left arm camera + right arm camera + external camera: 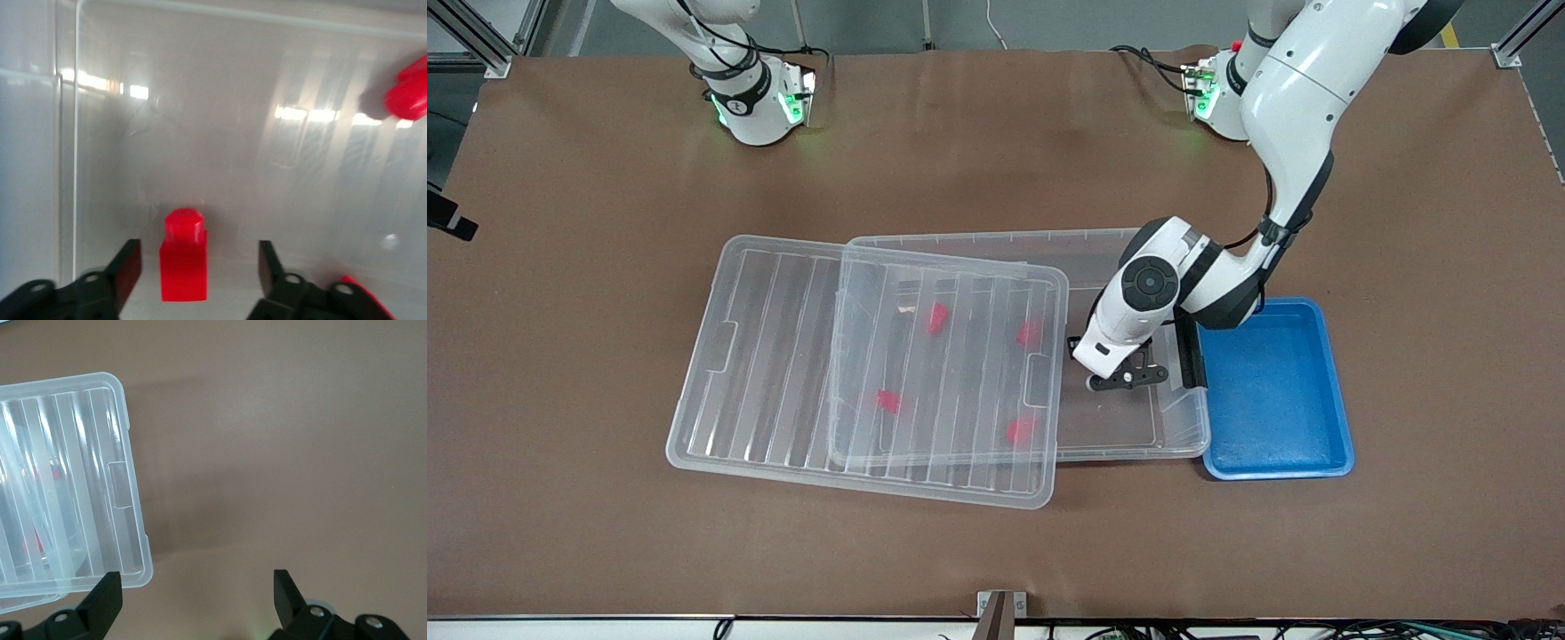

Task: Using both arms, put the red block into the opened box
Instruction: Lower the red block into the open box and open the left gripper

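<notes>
The red block [183, 263] sits inside the clear box [1138, 444], on its floor near the end wall. My left gripper [198, 269] is down in the box at the left arm's end [1122, 380]. It is open, with the block between its fingers [127, 270] and touching neither. In the front view the hand hides the block. The ribbed clear lid [783, 356] lies askew over the box's other end. My right gripper [198, 597] hangs open and empty over bare table beside a lid corner [113, 487]; the front view shows only that arm's base and a tip of its hand.
Several other red blocks [937, 317] [1021, 429] lie in the box under the lid; some show in the left wrist view. A shallow blue tray [1272, 391] stands against the box at the left arm's end of the table.
</notes>
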Robot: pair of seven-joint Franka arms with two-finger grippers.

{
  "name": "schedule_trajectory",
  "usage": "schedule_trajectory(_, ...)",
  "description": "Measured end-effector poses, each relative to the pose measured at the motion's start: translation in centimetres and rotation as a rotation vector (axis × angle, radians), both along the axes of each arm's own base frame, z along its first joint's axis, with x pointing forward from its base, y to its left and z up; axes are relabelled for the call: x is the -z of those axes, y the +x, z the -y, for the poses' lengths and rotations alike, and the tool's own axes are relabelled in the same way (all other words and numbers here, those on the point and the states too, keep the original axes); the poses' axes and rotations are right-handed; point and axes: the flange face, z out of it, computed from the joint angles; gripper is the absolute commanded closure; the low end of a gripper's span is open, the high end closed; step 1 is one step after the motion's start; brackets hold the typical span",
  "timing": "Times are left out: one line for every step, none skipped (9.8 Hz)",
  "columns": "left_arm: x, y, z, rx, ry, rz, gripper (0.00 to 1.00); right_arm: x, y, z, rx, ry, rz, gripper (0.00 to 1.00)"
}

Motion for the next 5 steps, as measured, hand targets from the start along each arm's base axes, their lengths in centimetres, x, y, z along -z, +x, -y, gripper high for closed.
schedule_trajectory(-1.7,0.6,0.0,-0.004,-0.006,0.025,0.0,0.0,0.0,0.0,0.0,0.0,0.0,0.0)
schedule_trajectory(-3.7,1.0,-0.2,-0.003,-0.001,0.041,0.0,0.0,0.0,0.0,-0.001,0.0,0.0,0.0)
schedule_trajectory(-5.6,1.3,-0.4,-0.001,0.013,0.048,0.0,0.0,0.0,0.0,-0.001,0.0,0.0,0.0)
schedule_trajectory(-7.1,1.4,-0.6,-0.002,0.025,0.05,0.0,0.0,0.0,0.0,-0.001,0.0,-0.001,0.0)
schedule_trajectory(-8.2,1.4,-0.7,-0.002,0.035,0.051,0.0,0.0,0.0,0.0,-0.001,0.0,-0.001,0.0)
